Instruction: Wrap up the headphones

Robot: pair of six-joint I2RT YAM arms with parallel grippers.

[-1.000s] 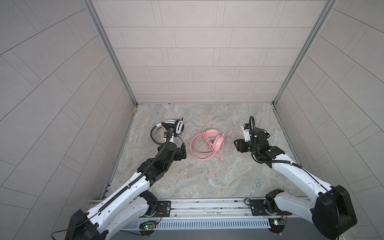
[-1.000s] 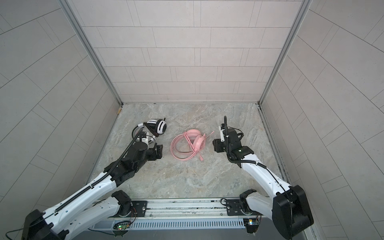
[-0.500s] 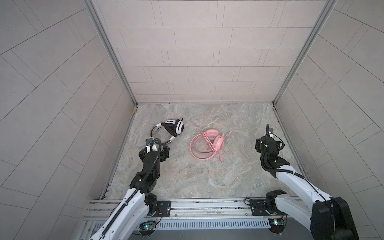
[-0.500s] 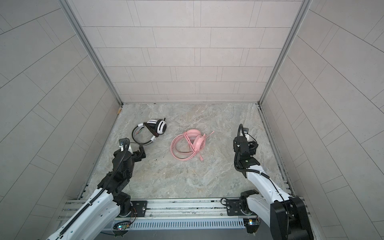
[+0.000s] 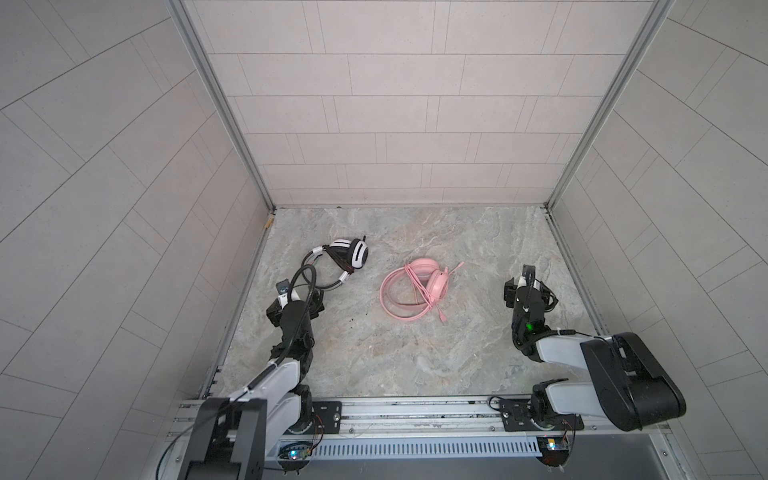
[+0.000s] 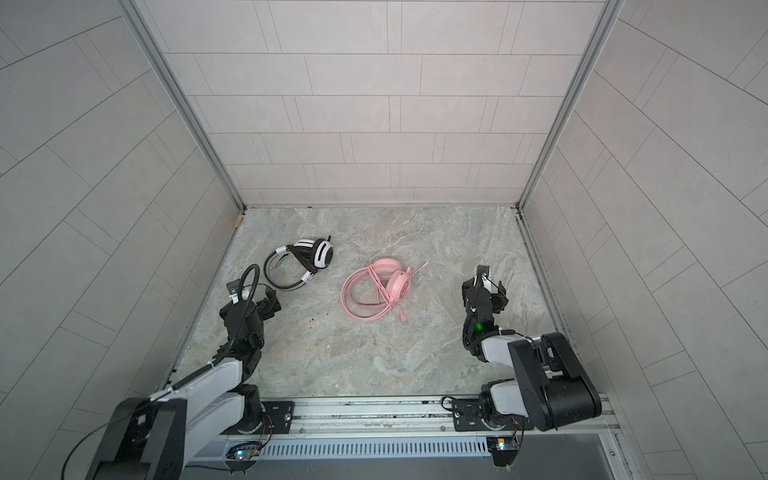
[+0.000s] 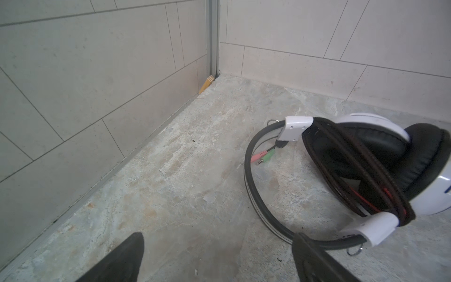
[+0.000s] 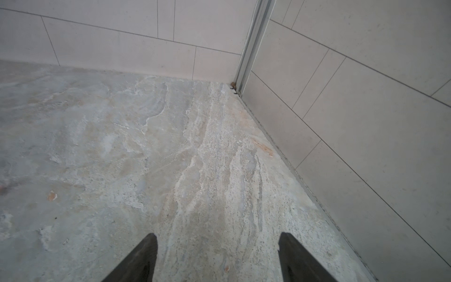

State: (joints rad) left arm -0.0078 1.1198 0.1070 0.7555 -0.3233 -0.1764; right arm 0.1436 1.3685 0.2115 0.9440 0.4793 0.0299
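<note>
The white-and-black headphones (image 5: 352, 253) (image 6: 319, 254) lie at the back left of the stone floor, their dark braided cable wound round the ear cups (image 7: 366, 166). Pink and green plugs (image 7: 264, 156) rest inside the headband loop. The pink headphones (image 5: 437, 284) (image 6: 398, 286) lie in the middle, with the pink cable looped across the band. My left gripper (image 5: 316, 297) (image 7: 218, 240) is open, just in front of the white headset's band and touching nothing. My right gripper (image 5: 528, 284) (image 8: 217, 238) is open over bare floor, well right of the pink set.
Tiled walls close in the left, back and right sides. A small wooden wedge (image 7: 206, 85) (image 5: 269, 223) sits in the far left corner. The metal rail (image 5: 415, 411) with both arm bases runs along the front edge.
Both arms have drawn back from the headphones, the left toward the left front, the right toward the right wall. The right gripper's jaws have widened. The headphones lie unmoved.
</note>
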